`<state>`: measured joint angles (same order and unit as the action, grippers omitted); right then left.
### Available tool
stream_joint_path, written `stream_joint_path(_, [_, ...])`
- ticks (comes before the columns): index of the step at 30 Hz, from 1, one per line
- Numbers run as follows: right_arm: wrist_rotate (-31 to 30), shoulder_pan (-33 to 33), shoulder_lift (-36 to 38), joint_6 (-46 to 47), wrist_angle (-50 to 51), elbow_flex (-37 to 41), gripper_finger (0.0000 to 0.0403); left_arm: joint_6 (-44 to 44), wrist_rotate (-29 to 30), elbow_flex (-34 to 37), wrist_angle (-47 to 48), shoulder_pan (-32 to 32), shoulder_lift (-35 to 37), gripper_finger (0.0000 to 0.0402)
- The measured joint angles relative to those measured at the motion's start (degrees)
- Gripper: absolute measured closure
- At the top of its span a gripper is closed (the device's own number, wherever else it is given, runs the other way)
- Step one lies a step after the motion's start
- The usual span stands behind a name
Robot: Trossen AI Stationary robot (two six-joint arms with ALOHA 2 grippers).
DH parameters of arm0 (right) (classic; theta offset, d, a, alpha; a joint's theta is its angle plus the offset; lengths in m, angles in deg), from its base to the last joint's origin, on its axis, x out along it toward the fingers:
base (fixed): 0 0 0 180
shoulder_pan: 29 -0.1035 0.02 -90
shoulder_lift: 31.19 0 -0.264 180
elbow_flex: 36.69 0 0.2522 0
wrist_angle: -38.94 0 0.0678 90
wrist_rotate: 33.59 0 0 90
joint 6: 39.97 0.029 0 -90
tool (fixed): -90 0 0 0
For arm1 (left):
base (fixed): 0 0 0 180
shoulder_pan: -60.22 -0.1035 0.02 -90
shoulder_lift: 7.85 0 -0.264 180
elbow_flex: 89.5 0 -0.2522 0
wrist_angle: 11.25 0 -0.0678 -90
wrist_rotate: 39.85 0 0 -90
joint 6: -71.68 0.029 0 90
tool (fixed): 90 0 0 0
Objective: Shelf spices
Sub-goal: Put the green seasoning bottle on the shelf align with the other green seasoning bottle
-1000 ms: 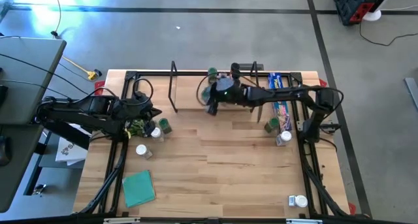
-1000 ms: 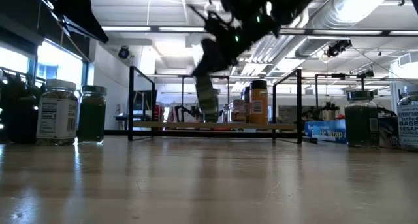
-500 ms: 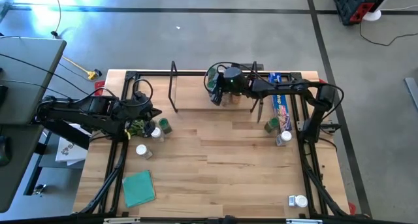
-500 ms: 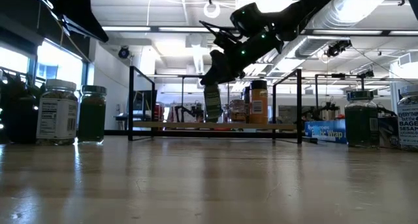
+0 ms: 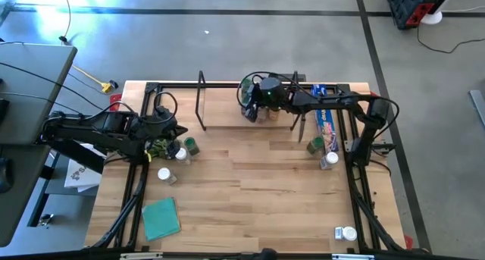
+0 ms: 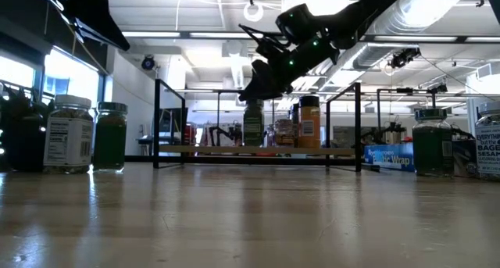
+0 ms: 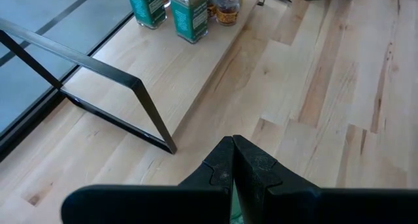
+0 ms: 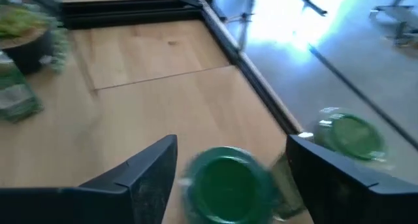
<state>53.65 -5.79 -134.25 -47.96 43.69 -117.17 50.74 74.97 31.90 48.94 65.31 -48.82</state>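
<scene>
The shelf (image 5: 223, 112) stands at the table's far edge, a light board (image 6: 203, 150) between thin black end frames. My right gripper (image 8: 228, 175) is over its right half, open, its fingers on either side of the green lid (image 8: 225, 185) of a spice jar (image 6: 252, 125). That jar stands upright on the board. Further jars (image 6: 308, 121) stand beside it on the shelf, one with a green lid (image 8: 353, 136). My left gripper (image 7: 232, 160) is shut, at the table's left side over a cluster of jars (image 5: 184, 148).
Loose jars stand at the table's left (image 6: 69, 135) and right (image 5: 316, 145), with one near the right front corner (image 5: 346, 233). A long blue box (image 5: 326, 117) lies right of the shelf. A flat teal square (image 5: 161, 217) lies front left. The table's middle is bare wood.
My right gripper has moved toward the far edge and a little to the right, from in front of the shelf to over its board, carrying the green-lidded jar. The jar hung tilted below the fingers; now it stands upright on the board.
</scene>
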Motion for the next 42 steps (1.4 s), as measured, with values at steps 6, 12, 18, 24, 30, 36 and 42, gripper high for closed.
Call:
stream_joint_path(6, [-2.8, -0.6, 1.4, -7.4, 0.2, 0.0, 0.0122, 0.0, -0.1, 0.0, 0.0, 0.0, 0.0, 0.0399])
stream_joint_path(12, [-2.8, -2.9, 5.6, -7.0, 3.2, -0.1, 0.0124, -0.1, -0.1, 0.0, 0.0, 0.0, 0.0, 0.0399])
stream_joint_path(18, [-5.2, -2.7, 6.0, -2.3, 7.9, -0.1, 0.0204, -0.5, -0.1, 0.0, -0.1, 0.0, 0.0, 0.0399])
stream_joint_path(24, [-7.0, -0.5, 5.8, 2.5, 7.7, -0.1, 0.0371, -0.6, 0.0, 0.0, -0.2, 0.0, 0.0, 0.0399])
stream_joint_path(30, [-4.0, 1.1, 3.5, 5.2, 7.7, -0.1, 0.0383, -0.6, 0.0, 0.0, -0.4, 0.0, 0.0, 0.0399])
stream_joint_path(36, [-3.4, 1.2, 2.6, 4.3, 7.0, -0.1, 0.04, -0.6, 0.0, 0.0, -0.4, 0.0, 0.0, 0.0399])
stream_joint_path(42, [-3.6, 1.9, 2.3, 4.6, 6.0, -0.1, 0.0401, -0.4, 0.0, 0.0, -0.4, 0.0, 0.0, 0.0399])
